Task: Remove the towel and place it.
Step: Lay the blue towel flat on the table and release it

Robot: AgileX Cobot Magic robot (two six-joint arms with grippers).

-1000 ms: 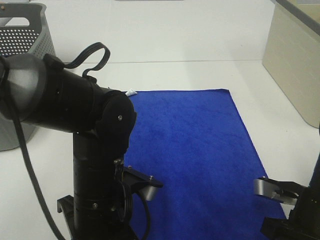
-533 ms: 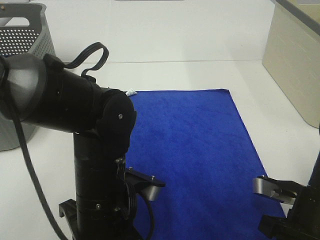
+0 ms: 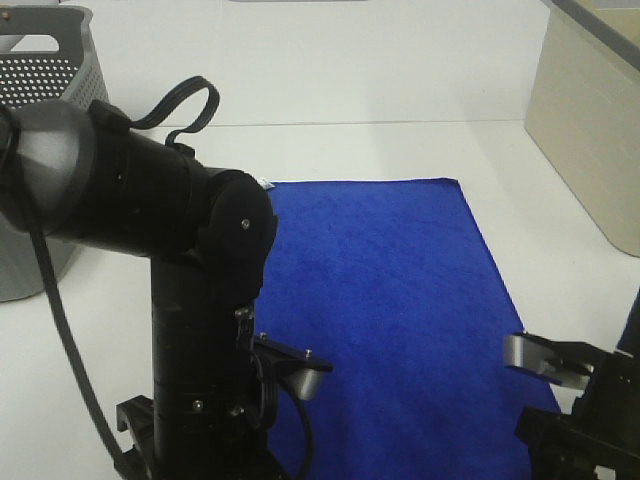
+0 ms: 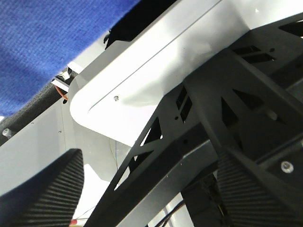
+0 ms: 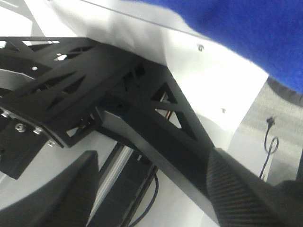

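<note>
Basket: a grey perforated basket (image 3: 40,70) was seen at the upper left of the overhead frame, set on the white table (image 3: 380,90), well apart from the towel.
Left arm: the black left arm (image 3: 160,220) was seen across the left and lower left of the frame, covering the towel's left edge.
Left gripper: in the left wrist view the left gripper (image 4: 149,161) was shown with its jaws spread wide and nothing held between them.
Towel: the blue towel (image 3: 400,290) was laid flat and spread out on the table, from the centre towards the lower right of the frame; a small white tag (image 3: 263,184) was seen at its upper left corner.
Right gripper: in the right wrist view the right gripper (image 5: 151,158) was shown with its jaws parted and nothing gripped; the towel was seen beyond the fingers, untouched.
Box: a beige box (image 3: 590,110) was seen at the upper right edge, apart from the towel.
</note>
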